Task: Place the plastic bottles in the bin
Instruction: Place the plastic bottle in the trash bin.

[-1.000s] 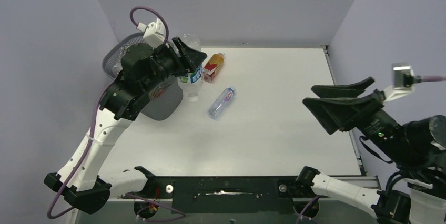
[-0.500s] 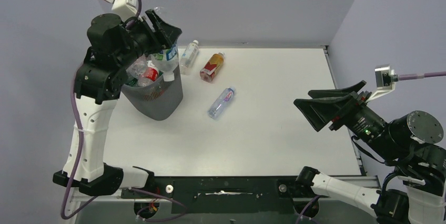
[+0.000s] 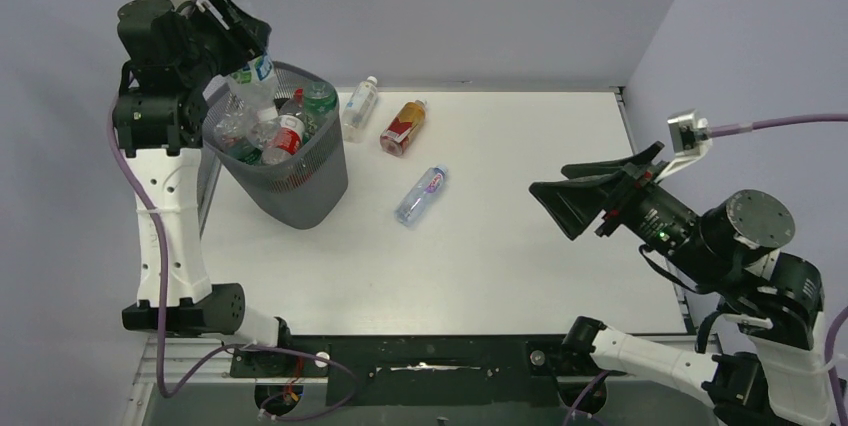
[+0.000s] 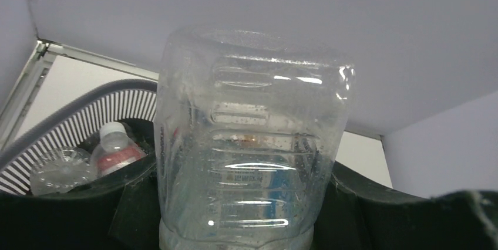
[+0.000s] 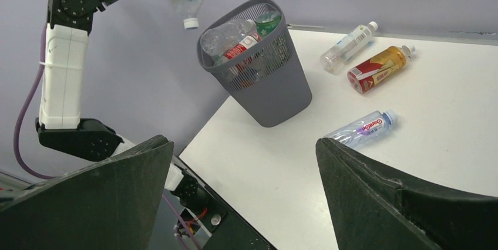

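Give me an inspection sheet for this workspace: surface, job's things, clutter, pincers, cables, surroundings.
Surface: white table, no stains seen.
Job's things: grey mesh bin at far left, nearly full; clear bottle, amber bottle and blue-label bottle lie right of it; held bottle hangs cap down above its left edge.
Clutter: nothing seen.
Pincers: left pincer shut on held bottle; right pincer open, empty.
Cables: purple cable along left arm; second cable at right wrist camera.
Surroundings: plain pale walls.
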